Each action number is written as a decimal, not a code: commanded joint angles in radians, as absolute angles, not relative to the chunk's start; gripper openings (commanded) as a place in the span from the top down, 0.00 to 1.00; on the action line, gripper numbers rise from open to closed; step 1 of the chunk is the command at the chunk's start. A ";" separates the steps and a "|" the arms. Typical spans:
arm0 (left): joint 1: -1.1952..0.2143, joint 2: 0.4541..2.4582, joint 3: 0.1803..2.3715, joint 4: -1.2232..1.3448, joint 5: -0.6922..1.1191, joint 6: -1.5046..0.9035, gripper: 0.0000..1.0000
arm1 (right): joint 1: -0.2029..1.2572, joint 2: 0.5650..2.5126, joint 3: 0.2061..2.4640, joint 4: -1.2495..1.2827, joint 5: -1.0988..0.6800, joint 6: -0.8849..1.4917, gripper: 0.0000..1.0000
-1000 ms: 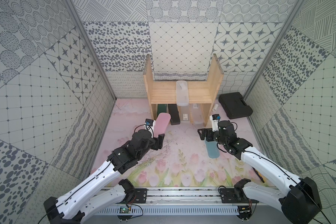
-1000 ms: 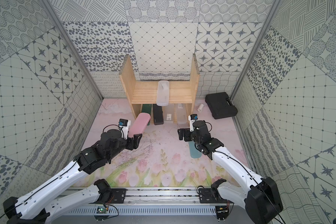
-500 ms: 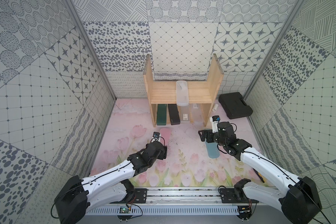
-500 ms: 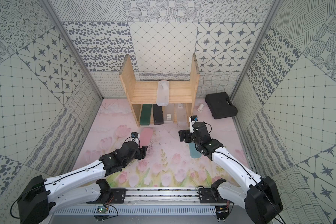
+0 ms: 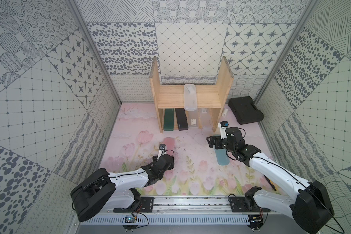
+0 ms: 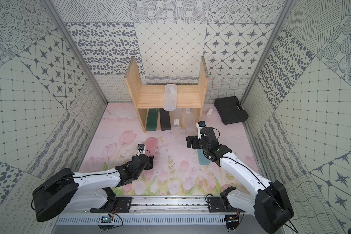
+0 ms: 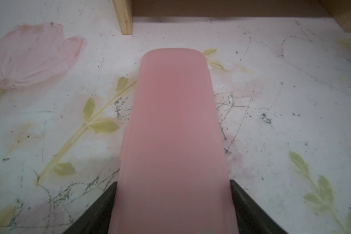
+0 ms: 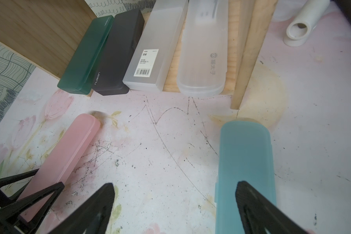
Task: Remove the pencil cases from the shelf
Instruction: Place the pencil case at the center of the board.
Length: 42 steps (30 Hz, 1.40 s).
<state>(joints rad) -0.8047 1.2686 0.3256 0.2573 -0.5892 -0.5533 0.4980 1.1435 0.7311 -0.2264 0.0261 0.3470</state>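
While both arms reach out over the tulip-printed pink bench (image 5: pixel 190 168), the stock stands as follows.

Light pine two-tier open wooden shelf (image 5: pixel 170 98): far centre, against the back wall.
- Upper tier: one frosted-clear rounded plastic pencil case (image 5: pixel 190 100), lying front to back, its near end overhanging the board's edge.
- Lower tier, left to right, side by side: dark green slim plastic pencil case (image 5: pixel 169 119); black slim plastic pencil case (image 5: pixel 181 119); frosted-clear rectangular pencil case with a barcode label (image 5: pixel 193 120); frosted-clear rounded pencil case with a printed logo (image 8: pixel 203 50).

Off the shelf:
- Pink rounded plastic pencil case (image 5: pixel 170 142): left of centre, near the shelf front. The left end effector (image 7: pixel 173 190) is clenched on its near end, a black finger against each long side. Whether the case rests on the bench cannot be told.
- Blue translucent plastic pencil case (image 5: pixel 222 158): right of centre, flat on the bench. The right end effector (image 8: pixel 175 185) hangs over its far end, released and spread wide, grasping nothing.

Sundries: large black handled tool case (image 5: pixel 245 110), far right; short white tube (image 5: pixel 225 112), between it and the shelf.
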 commanded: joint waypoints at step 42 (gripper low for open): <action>-0.807 1.030 1.029 -0.345 -0.457 -0.380 0.01 | 0.496 1.110 0.663 -0.090 0.313 0.226 0.02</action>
